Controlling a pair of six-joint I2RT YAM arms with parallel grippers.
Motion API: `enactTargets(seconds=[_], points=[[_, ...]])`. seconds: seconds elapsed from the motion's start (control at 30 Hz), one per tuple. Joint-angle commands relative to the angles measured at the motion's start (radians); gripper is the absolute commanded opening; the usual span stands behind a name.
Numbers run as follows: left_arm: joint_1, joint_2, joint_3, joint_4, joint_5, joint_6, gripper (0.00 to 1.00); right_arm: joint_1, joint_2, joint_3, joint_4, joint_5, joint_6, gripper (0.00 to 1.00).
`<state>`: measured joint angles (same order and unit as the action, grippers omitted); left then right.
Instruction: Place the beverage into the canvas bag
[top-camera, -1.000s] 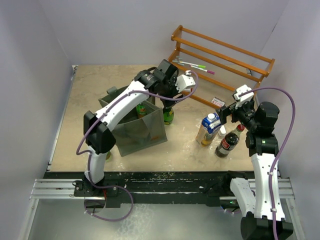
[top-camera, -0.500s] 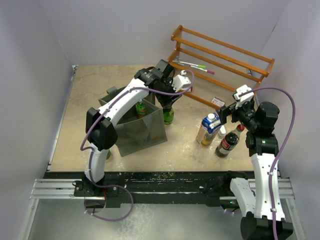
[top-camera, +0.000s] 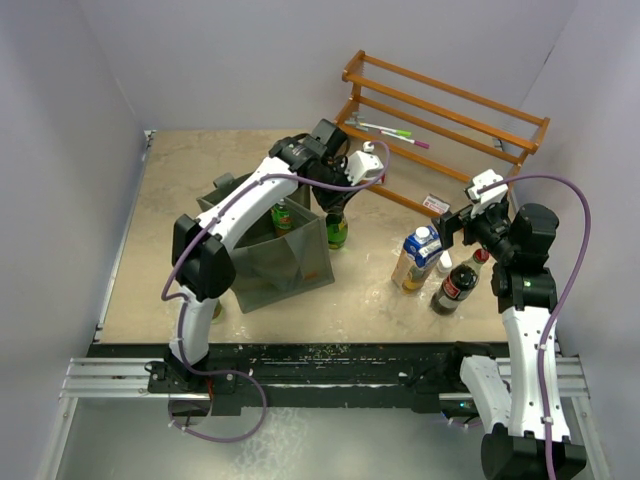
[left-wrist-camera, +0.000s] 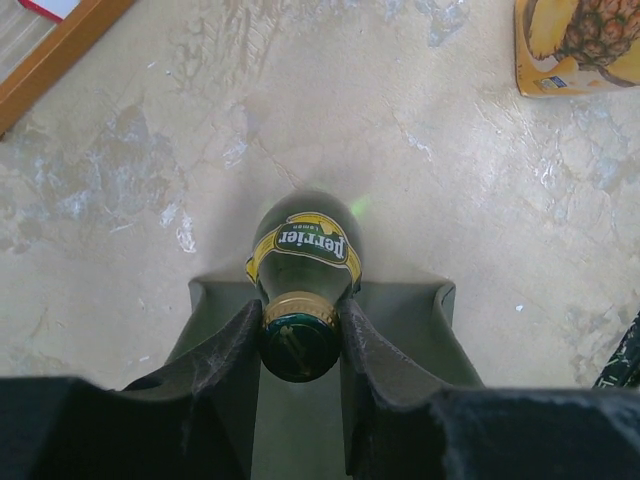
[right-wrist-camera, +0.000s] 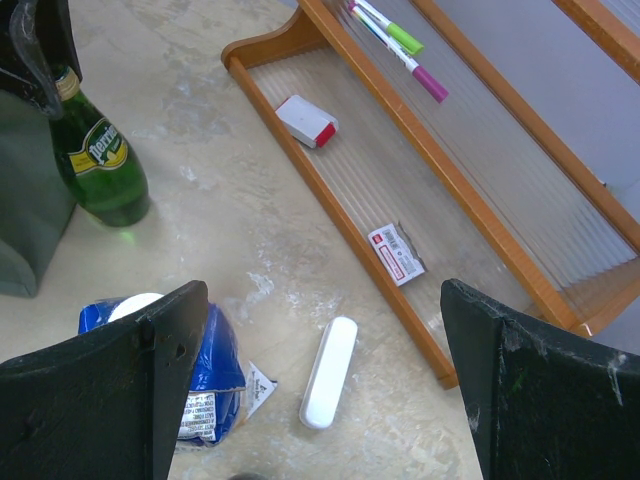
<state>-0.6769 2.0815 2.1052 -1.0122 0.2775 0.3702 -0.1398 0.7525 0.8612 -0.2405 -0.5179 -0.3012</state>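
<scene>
Now the left gripper (left-wrist-camera: 300, 338) is clamped on the neck of the bottle (left-wrist-camera: 305, 245), which seems to stand on the table (top-camera: 180, 180) just right of the bag (top-camera: 265, 265), at the centre of the top view. I think it should lift straight up, clear the bag rim, and only then move left. The arm covers much of the bag's opening, so the room inside is hard to judge. The right gripper (right-wrist-camera: 322, 295) is spread wide above the carton (top-camera: 418, 255).

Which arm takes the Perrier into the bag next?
Left. The left gripper grips the Perrier bottle by the neck, right beside the canvas bag. The right gripper hangs open by the carton, farther off.
</scene>
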Motion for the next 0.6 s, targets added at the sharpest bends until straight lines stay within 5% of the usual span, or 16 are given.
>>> enactTargets(seconds=[0.0,0.23,0.57], points=[[-0.006,-0.091,0.052,0.05,0.069,0.074,0.0,-0.006,-0.002,-0.001,0.032,-0.001,-0.013,1.0],[-0.006,-0.32,0.006,0.188,0.193,0.099,0.0,-0.007,-0.003,-0.003,0.032,0.005,-0.014,1.0],[-0.006,-0.544,0.114,0.17,0.301,0.036,0.0,-0.007,-0.001,-0.004,0.035,0.014,-0.017,1.0]])
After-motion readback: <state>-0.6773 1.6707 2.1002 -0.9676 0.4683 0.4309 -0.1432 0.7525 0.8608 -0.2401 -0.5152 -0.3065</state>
